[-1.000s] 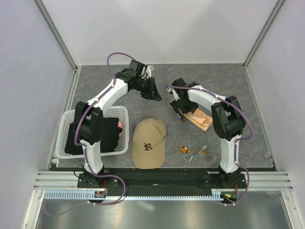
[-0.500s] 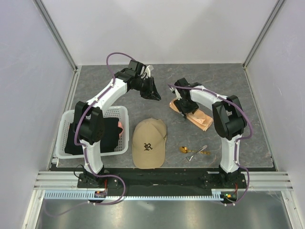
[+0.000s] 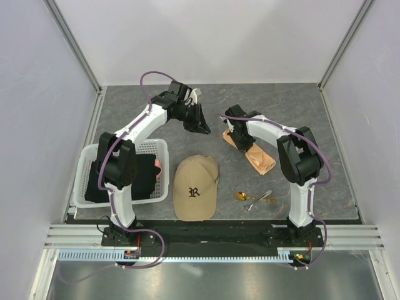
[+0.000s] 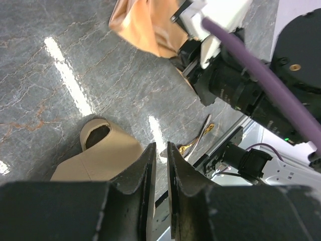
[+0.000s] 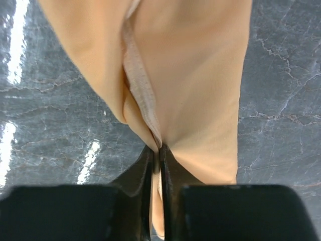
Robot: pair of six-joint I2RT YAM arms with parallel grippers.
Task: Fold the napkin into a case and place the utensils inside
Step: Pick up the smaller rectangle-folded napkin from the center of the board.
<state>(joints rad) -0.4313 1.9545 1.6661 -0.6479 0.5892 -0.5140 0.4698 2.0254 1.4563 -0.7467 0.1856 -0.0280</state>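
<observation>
Right gripper [image 3: 235,134]: jaws closed on the napkin [image 3: 259,156], pinching a hemmed fold of the cloth between the fingertips, as the right wrist view shows. Left gripper [image 3: 204,128]: jaws drawn almost together with a thin slit between them, nothing held; it hangs above the table [image 3: 300,106] behind the tan baseball cap [image 3: 195,187], apart from the napkin.

Layout, referenced to the cap:
- White basket [image 3: 156,145]: left of the cap, just beside it, with a black cloth [image 3: 145,172] inside.
- Cap: on the grey marbled table, brim toward the arm bases, dark letter emblem facing up.
- Napkin: peach-orange, bunched into a long narrow strip, behind and to the right of the cap and apart from it. The strip runs diagonally; it is gripped near its middle.
- Utensils [image 3: 255,198]: on the table right of the cap's brim, near it, apart from the napkin. The gold spoon [image 3: 240,195] lies nearest the cap; the silvery pieces lie just beyond it.
</observation>
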